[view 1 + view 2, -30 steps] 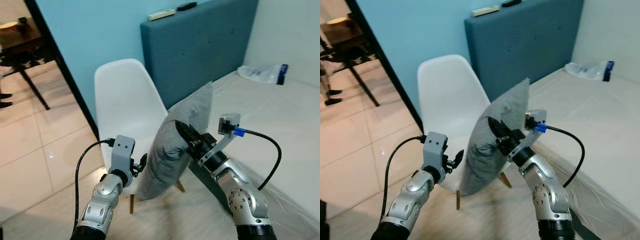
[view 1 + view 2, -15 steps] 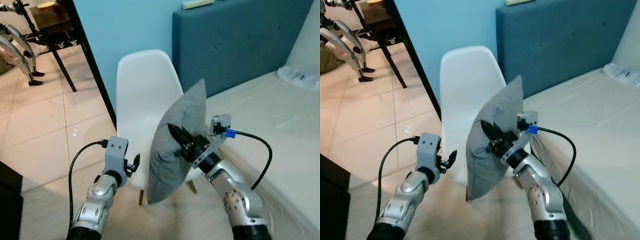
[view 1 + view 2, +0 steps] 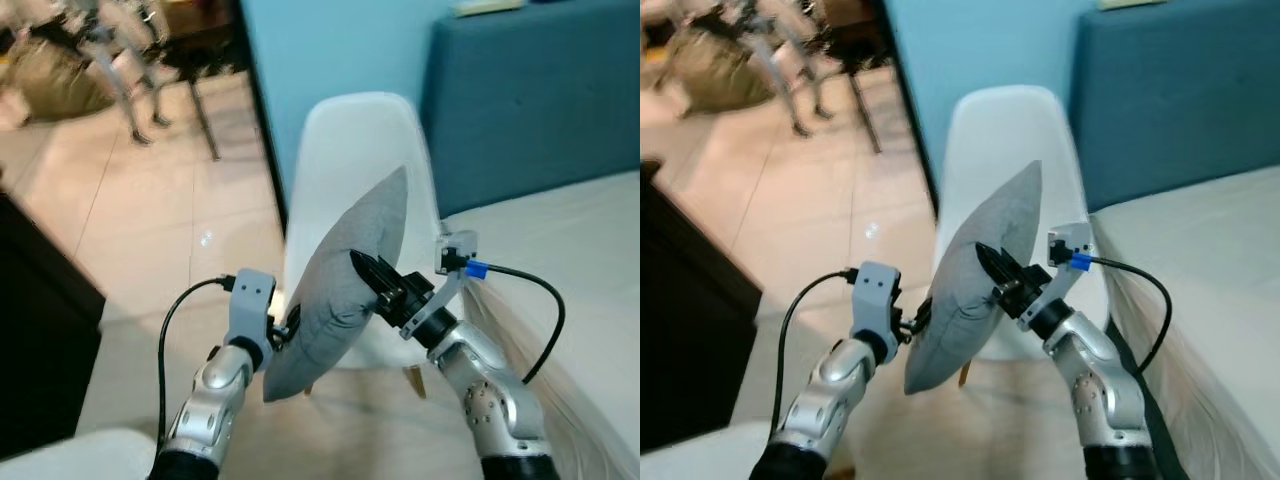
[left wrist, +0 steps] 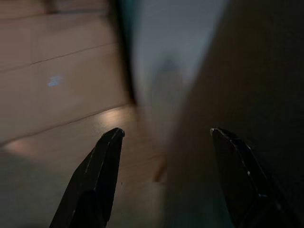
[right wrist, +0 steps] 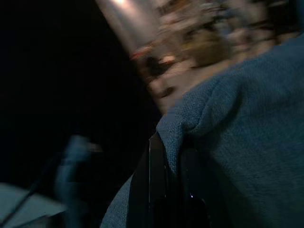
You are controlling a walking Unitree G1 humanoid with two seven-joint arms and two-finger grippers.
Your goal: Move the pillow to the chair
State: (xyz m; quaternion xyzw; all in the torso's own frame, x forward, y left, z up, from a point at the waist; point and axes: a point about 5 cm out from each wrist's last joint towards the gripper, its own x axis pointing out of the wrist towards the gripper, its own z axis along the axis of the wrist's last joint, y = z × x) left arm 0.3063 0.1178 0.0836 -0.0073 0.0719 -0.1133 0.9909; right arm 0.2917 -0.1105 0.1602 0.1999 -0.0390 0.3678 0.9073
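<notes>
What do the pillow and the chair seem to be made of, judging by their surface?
The grey pillow, pinched by the right gripper, looks like woven fabric over soft filling: its matte surface shows a fine weave and puckers at the grip. The white chair seems to be moulded plastic, one smooth shell with a faint sheen; its legs look wooden, though little of them shows.

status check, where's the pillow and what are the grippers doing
Right gripper shut on the grey pillow, held up in front of the white chair. Left gripper open beside the pillow. Pillow not yet on the seat; nothing seen blocking.
</notes>
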